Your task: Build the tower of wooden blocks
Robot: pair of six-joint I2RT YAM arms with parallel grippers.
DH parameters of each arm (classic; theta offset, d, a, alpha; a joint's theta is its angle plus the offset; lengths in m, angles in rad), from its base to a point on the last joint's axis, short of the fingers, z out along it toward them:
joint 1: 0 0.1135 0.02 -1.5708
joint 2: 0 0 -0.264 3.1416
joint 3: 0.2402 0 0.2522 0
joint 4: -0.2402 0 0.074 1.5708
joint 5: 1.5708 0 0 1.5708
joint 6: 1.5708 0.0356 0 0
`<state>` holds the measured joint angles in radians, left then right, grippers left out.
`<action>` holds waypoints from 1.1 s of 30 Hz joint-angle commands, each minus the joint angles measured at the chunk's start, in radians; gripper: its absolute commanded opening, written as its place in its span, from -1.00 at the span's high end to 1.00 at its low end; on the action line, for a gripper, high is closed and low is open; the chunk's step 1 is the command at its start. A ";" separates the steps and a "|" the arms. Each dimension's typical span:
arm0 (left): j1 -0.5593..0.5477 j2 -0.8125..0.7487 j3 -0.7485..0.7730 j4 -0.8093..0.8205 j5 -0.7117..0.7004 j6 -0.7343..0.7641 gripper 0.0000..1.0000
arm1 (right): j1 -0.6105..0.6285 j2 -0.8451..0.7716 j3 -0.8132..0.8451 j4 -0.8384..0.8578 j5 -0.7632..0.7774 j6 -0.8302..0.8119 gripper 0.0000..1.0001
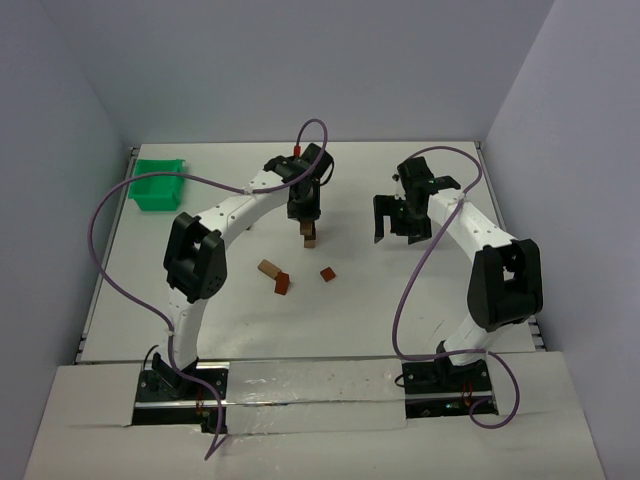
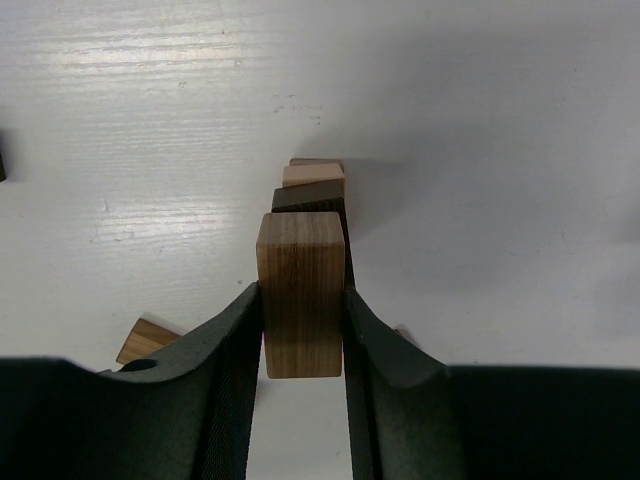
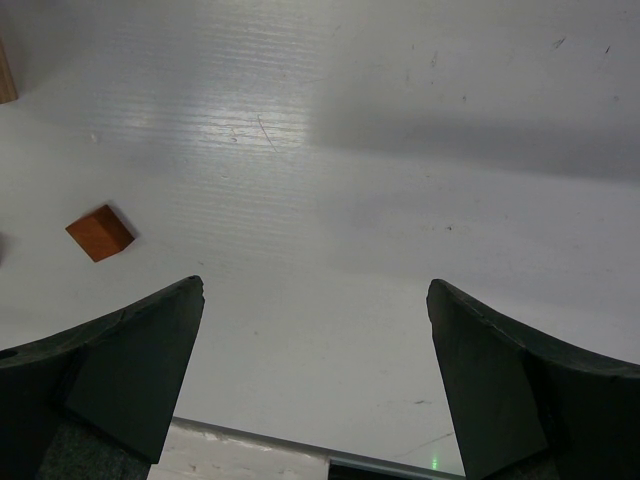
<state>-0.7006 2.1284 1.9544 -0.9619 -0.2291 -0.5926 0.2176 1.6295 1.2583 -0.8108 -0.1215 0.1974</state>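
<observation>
The wood block tower [image 1: 311, 238] stands mid-table. In the left wrist view its dark brown block [image 2: 312, 198] lies on a tan block [image 2: 314, 177] and a brown one beneath. My left gripper [image 1: 305, 214] is shut on a tan-brown block [image 2: 300, 290], gripping its two sides, right above the tower's dark top block [image 2: 302, 300]. I cannot tell whether the held block touches the stack. My right gripper [image 1: 398, 226] is open and empty to the right of the tower, its jaws wide apart over bare table [image 3: 315, 300].
Loose blocks lie in front of the tower: a tan one [image 1: 268, 268], a reddish-brown one [image 1: 283, 284] and a small reddish one [image 1: 327, 274], also in the right wrist view [image 3: 100, 232]. A green plastic bin [image 1: 157, 185] sits at the far left.
</observation>
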 commanded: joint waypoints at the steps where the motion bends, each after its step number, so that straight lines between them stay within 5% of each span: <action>1: -0.007 -0.024 0.054 0.000 -0.014 -0.012 0.99 | -0.006 0.006 0.029 -0.001 0.002 0.008 -0.99; 33: -0.011 -0.009 0.057 0.000 0.010 -0.009 0.95 | -0.006 0.006 0.021 0.002 0.000 0.008 -0.99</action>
<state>-0.7059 2.1284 1.9644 -0.9623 -0.2298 -0.5922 0.2176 1.6295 1.2583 -0.8108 -0.1219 0.1974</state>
